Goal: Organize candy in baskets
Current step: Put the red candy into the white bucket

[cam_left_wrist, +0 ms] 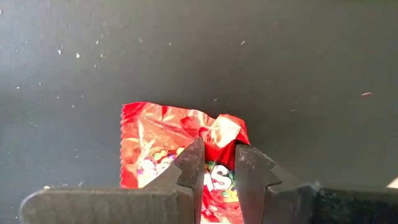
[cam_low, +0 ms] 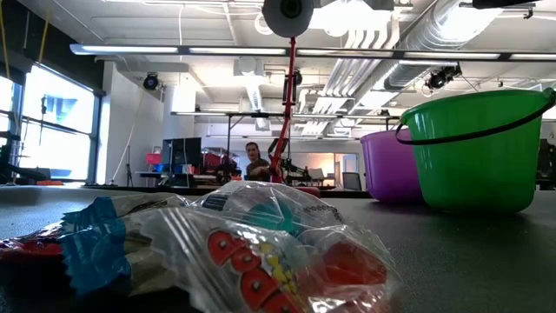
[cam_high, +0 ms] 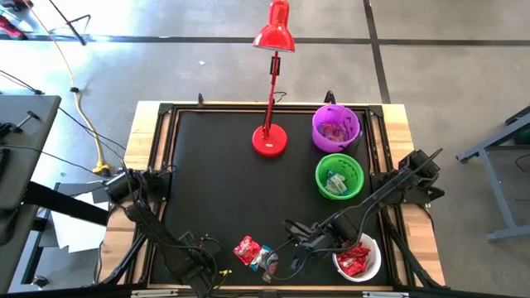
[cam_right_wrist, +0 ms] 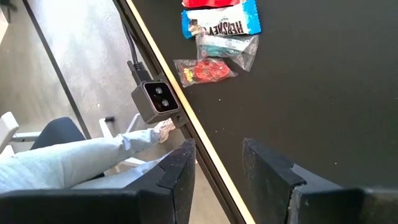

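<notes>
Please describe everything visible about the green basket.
The green basket is a small round open-topped tub, plastic by its look, with a thin dark handle lying against its wall. It stands upright on the black table, close beside the purple basket, and holds a few wrapped candies. No gripper touches it.

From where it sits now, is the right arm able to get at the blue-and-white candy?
Probably yes. The right gripper is open and empty near the table's front edge, with two clear-wrapped candies between it and the blue-and-white candy. The left gripper, closed on a red candy off to its left, may crowd it.
</notes>
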